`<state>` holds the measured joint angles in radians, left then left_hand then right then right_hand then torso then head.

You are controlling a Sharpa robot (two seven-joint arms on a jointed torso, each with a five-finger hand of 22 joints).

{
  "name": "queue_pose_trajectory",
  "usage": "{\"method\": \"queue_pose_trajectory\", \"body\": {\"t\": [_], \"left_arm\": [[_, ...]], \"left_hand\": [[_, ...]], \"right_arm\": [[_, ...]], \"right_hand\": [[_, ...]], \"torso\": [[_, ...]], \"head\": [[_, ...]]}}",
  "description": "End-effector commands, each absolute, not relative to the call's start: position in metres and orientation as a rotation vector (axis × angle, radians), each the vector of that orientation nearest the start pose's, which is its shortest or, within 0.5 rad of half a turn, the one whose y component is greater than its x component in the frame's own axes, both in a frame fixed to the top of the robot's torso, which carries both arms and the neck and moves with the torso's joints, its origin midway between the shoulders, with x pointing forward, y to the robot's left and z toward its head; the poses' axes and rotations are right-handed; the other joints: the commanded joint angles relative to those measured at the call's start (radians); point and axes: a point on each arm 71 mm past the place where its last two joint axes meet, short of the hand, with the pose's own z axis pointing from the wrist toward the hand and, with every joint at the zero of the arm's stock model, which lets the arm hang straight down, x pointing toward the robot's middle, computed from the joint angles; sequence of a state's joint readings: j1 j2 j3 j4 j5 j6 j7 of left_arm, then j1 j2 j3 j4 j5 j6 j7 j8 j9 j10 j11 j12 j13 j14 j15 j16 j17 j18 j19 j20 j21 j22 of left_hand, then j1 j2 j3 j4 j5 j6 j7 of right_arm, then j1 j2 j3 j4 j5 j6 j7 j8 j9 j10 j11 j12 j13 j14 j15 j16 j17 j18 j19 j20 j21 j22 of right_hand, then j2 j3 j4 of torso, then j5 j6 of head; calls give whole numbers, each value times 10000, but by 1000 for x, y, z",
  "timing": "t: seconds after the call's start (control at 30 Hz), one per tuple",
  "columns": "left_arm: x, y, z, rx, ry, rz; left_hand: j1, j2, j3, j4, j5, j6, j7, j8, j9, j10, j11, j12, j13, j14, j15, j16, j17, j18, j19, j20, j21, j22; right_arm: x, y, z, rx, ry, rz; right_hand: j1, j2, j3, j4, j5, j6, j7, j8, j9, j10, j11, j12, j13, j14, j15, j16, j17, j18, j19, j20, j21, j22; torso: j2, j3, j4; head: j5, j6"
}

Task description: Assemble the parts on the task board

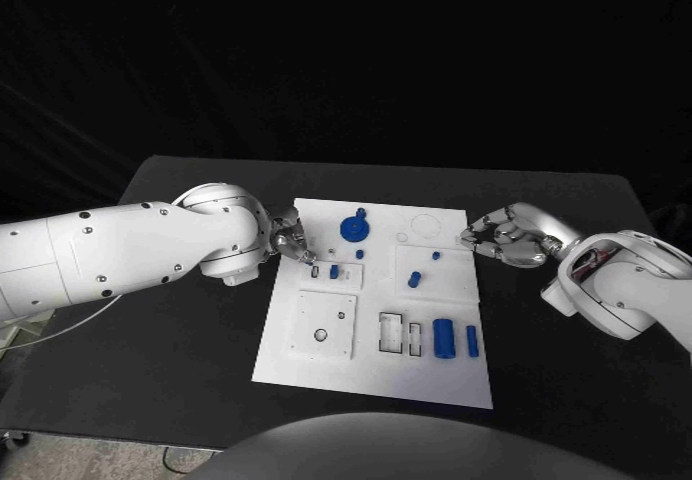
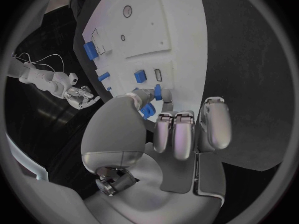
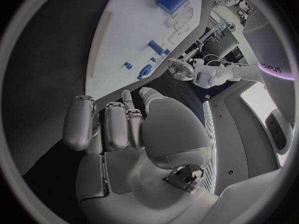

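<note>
**Inspector A:** The task board [image 1: 325,370] is found lying flat in the middle of the black worktop [image 1: 173,360]. Blue parts are noted across it: a round disc part [image 1: 353,229] near the far edge, a small peg [image 1: 413,280] near the centre, and two cylinders lying on their sides at the near right, beside two empty rectangular slots [image 1: 391,333].

**Inspector B:** And the left hand [image 1: 289,240]?

**Inspector A:** It is positioned over the board's left edge. In the left wrist view a small blue part [image 2: 157,92] is seen pinched at the fingertips [image 2: 167,103], close above the board. Part of the board's left margin is hidden from the head camera by the hand and arm.

**Inspector B:** The right hand [image 1: 500,240]?

**Inspector A:** It is held just off the board's right edge, fingers curled inward; nothing is seen in it. The board's surface is not obstructed by it.

**Inspector B:** Surroundings?

**Inspector A:** Dark backdrop is recorded behind the worktop.
</note>
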<state>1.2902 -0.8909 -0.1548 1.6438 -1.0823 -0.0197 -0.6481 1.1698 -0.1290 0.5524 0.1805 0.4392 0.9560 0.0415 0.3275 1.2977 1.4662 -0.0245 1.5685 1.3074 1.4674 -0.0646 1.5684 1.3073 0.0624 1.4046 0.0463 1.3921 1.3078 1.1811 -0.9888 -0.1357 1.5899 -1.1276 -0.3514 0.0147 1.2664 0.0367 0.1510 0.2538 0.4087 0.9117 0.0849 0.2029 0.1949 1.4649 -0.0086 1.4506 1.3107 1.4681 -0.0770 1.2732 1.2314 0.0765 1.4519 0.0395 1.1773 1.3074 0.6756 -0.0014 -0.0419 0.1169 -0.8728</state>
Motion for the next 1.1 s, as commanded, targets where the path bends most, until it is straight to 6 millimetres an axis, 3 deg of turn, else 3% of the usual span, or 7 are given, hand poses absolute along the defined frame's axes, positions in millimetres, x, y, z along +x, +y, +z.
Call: {"method": "queue_pose_trajectory", "body": {"t": [0.03,0.17,0.23,0.3,0.47,0.63,1.1], "left_arm": [[450,218,-219,-2897,22360,-3014],[446,218,-225,-2748,22253,-2948],[444,219,-227,-2689,22198,-2931],[442,219,-229,-2643,22165,-2932],[439,217,-233,-2447,22066,-2977],[436,214,-237,-2350,21993,-3111],[435,212,-239,-2463,21733,-3327]], "left_hand": [[-94,72,72,-188,-53,-160,-14,27,26,1046,17,23,2634,1034,1,24,2635,-86,53,18,-27,1791],[-144,122,-13,-191,-80,-198,-4,43,49,1046,26,23,2634,1034,9,24,2635,-88,62,25,-22,1800],[-156,136,-36,-191,-94,-201,-3,50,56,1046,28,23,2634,1034,11,24,2635,-88,63,27,-23,1802],[-188,172,-99,-190,-139,-210,-1,68,72,1046,32,23,2634,1034,15,24,2635,-89,68,32,-22,1807],[-226,223,-192,-194,-222,-245,4,82,89,1046,37,23,2634,1034,21,24,2635,-90,75,39,-21,1815],[-251,266,-256,-191,-278,-252,6,99,102,1046,40,23,2634,1034,24,24,2635,-92,84,43,-16,1823],[-221,390,-349,-240,-281,-206,-21,189,154,1046,23,23,2634,1034,17,24,2635,-103,128,45,19,1851]], "right_arm": [[451,-252,-221,1389,18101,7853],[451,-253,-221,1395,18111,7844],[451,-253,-221,1392,18137,7841],[451,-253,-222,1392,18162,7834],[450,-255,-222,1408,18205,7797],[450,-255,-222,1407,18247,7790],[450,-256,-224,1427,18346,7757]], "right_hand": [[77,-14,66,6,5,20,83,-65,9,230,57,-70,1069,452,68,-25,-10,27,-48,-10,-32,1407],[91,-18,75,-6,4,25,84,-67,16,212,59,-95,1042,445,69,-50,-37,36,-63,-7,-77,1395],[96,-18,80,-11,5,29,83,-66,20,203,61,-107,1027,442,70,-58,-47,42,-73,-6,-107,1386],[101,-18,84,-15,4,37,83,-64,24,199,63,-113,1022,441,71,-59,-48,45,-79,-5,-125,1381],[104,-20,87,-18,2,45,83,-61,29,192,65,-121,1013,439,72,-65,-55,50,-89,-4,-152,1374],[108,-20,91,-22,0,54,83,-59,35,180,67,-138,994,436,74,-76,-68,57,-101,-2,-189,1363],[117,-16,101,-29,-1,62,84,-58,42,166,69,-155,975,430,76,-101,-97,64,-115,0,-227,1353]], "torso": [[-16,10,4],[-4,-5,18],[0,-7,-11],[3,-7,-25],[10,-16,15],[16,-16,-19],[6,-11,-15]], "head": [[32,2],[79,2],[180,2],[197,2],[93,2],[105,2],[73,2]]}}
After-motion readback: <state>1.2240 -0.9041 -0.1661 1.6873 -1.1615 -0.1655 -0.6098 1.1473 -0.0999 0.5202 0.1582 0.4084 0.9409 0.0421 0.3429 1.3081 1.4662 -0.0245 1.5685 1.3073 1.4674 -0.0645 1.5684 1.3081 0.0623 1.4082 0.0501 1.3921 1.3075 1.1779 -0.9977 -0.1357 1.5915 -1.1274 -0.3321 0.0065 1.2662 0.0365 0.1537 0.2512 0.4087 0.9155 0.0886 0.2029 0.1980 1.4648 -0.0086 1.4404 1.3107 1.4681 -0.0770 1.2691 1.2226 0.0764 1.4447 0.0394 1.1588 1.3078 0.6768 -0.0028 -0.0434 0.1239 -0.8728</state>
